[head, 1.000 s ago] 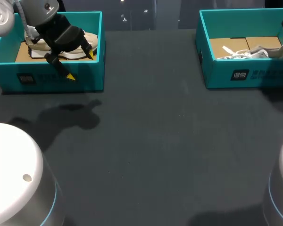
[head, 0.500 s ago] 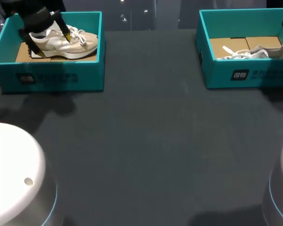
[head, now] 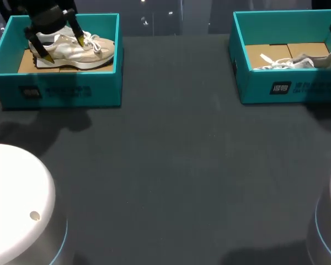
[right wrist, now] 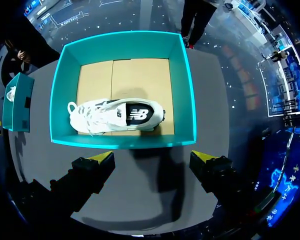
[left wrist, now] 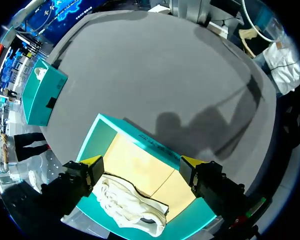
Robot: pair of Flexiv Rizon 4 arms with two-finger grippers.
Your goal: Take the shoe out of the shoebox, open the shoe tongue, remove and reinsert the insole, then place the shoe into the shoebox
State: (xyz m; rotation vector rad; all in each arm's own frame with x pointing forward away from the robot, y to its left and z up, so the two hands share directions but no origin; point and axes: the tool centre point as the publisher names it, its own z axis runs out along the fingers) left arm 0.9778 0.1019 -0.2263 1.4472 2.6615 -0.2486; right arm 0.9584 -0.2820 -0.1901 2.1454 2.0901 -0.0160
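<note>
A cream shoe (head: 77, 49) sits upright in the left teal shoebox (head: 60, 91) at the table's far left. My left gripper (head: 62, 48) hangs open over that shoe, one yellow tip near the heel and one near the laces. In the left wrist view the shoe (left wrist: 130, 207) lies below and between the spread fingers of my left gripper (left wrist: 141, 162), untouched. A white shoe (head: 298, 62) lies in the right teal shoebox (head: 287, 88). My right gripper (right wrist: 152, 157) stands open high above that box's (right wrist: 122, 142) near wall, the white shoe (right wrist: 115, 116) ahead of it.
Both boxes have brown cardboard floors. Dark grey table (head: 171, 165) spreads between and in front of the boxes. The arms' white bases (head: 16, 204) rise at the near corners.
My left gripper has swung from the left box's front wall back and up over the cream shoe. The right shoe and box have not moved.
</note>
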